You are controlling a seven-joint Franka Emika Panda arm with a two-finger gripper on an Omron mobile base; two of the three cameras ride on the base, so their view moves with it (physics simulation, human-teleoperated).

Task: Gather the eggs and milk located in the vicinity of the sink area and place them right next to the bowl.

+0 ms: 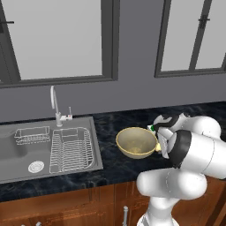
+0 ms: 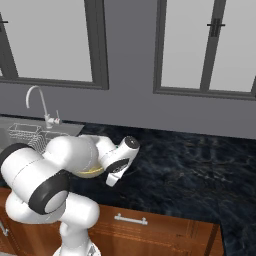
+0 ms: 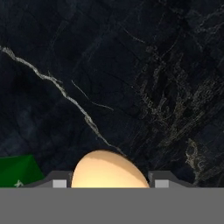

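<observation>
Dark marbled stone with pale veins formed the counter, running beneath two grey-framed windows, with the wide grey steel sink and its wire racks set in at the left. Just to the right of the sink stood the deep yellowish-tan bowl, speckled inside.

In the hand view a smooth, pale cream egg sat between the two dark fingertips of the gripper, which flanked it on either side; the jaws were closed on the egg, pinching it across its width. A patch of green at the lower left was probably the cap of the milk carton, whose green also peeped out just beside the bowl's right rim in the left base view.

An egg of this sort would be light, slick and easily cracked, so a gentle hold across the middle, as here, seemed right, and a soft set-down was called for.

The white arm was folded low over the counter, its wrist bent downward just right of the bowl, the hand looking straight down at the stone.
</observation>
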